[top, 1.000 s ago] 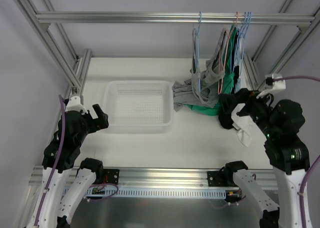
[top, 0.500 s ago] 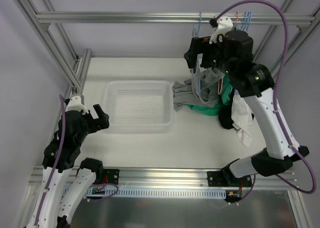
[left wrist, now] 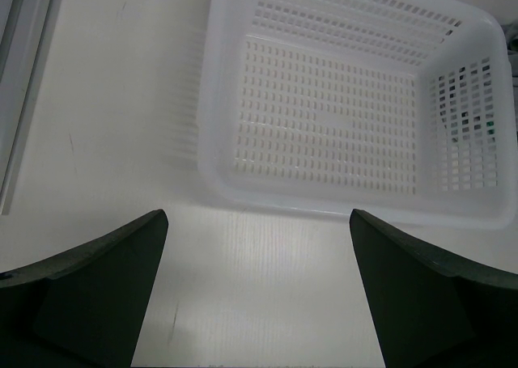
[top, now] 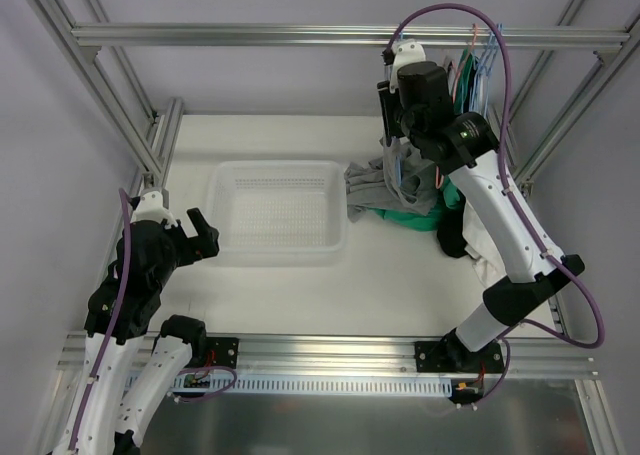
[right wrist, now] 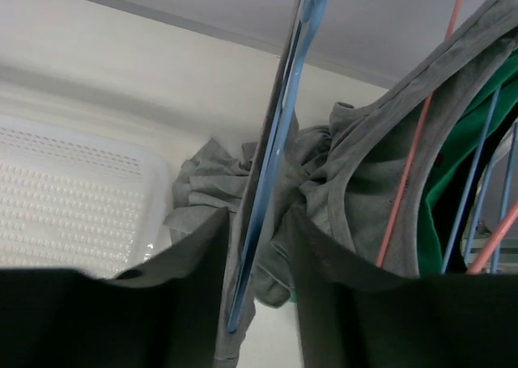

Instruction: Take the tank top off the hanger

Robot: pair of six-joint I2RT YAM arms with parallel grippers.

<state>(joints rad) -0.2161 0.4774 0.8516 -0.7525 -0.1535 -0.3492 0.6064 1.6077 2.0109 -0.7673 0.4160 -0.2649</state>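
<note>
A grey tank top [top: 372,187] hangs from a blue hanger [top: 396,171] under the top rail, its lower part bunched on the table. In the right wrist view the blue hanger [right wrist: 279,141] runs edge-on between my fingers, and a grey tank top [right wrist: 348,182] strap lies along it. My right gripper [top: 392,125] [right wrist: 259,247] is raised to the hanger and closing around it and the strap. My left gripper [top: 200,233] [left wrist: 257,303] stands open over bare table, near the basket's front edge, holding nothing.
A white plastic basket [top: 225,175] [left wrist: 210,125] sits mid-table, left of the clothes. More hangers [top: 478,65] with grey and green garments hang at the right end of the rail [top: 250,35]. A pink hanger [right wrist: 421,125] is close beside. A white garment [top: 490,270] lies at the right.
My right arm moved across from the right toward the rail, reached the blue hanger, and its jaws narrowed around it. The left arm has not moved.
</note>
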